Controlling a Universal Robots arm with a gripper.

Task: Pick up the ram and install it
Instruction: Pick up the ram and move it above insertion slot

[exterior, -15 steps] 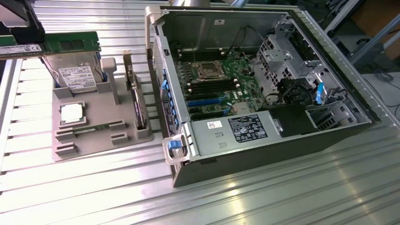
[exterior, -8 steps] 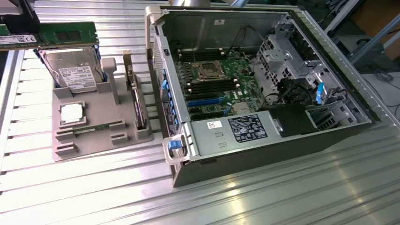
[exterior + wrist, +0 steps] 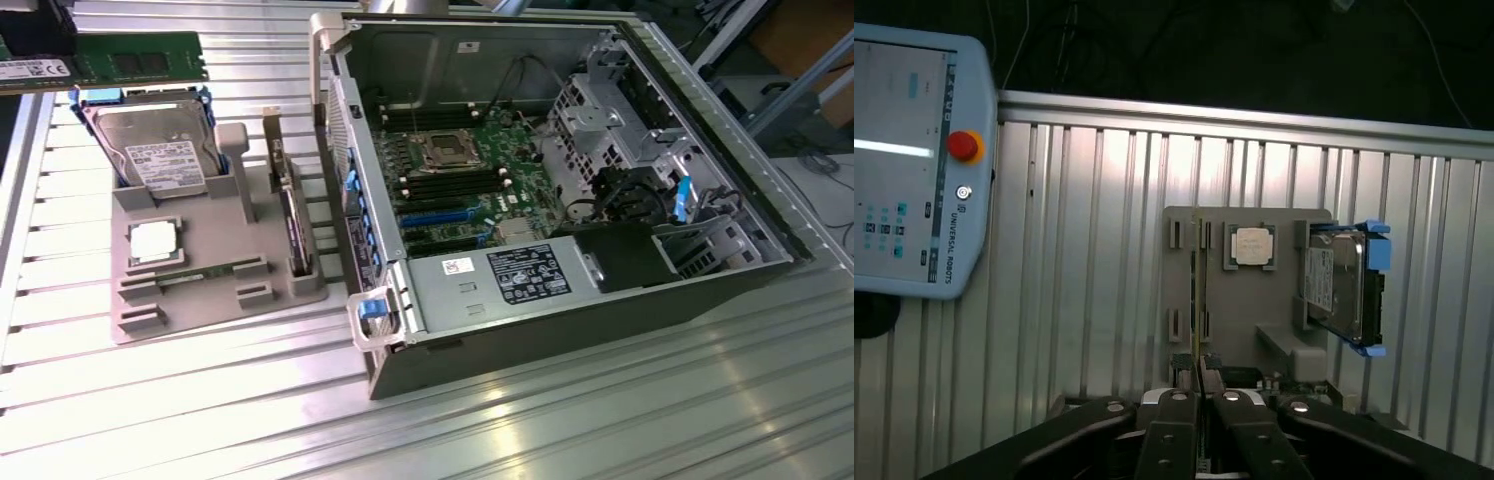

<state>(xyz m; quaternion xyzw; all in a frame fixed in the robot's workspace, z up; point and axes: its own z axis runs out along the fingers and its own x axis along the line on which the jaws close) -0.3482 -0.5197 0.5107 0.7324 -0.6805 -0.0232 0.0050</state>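
Gripper point(image 3: 1199, 415) clamped on the ram point(image 3: 120, 58), a long, slim green circuit-board stick with dark chips; stick held in the air above the grey moulded parts tray point(image 3: 174, 315), at the exterior view's upper left. Pickup done; install not yet done. The open grey computer case point(image 3: 534, 340) and its motherboard's dark memory slots point(image 3: 454, 186) are well apart from the stick.

Ribbed metal table point(image 3: 601, 420); grey fixture point(image 3: 227, 242), computer case point(image 3: 534, 348) (open) on it.
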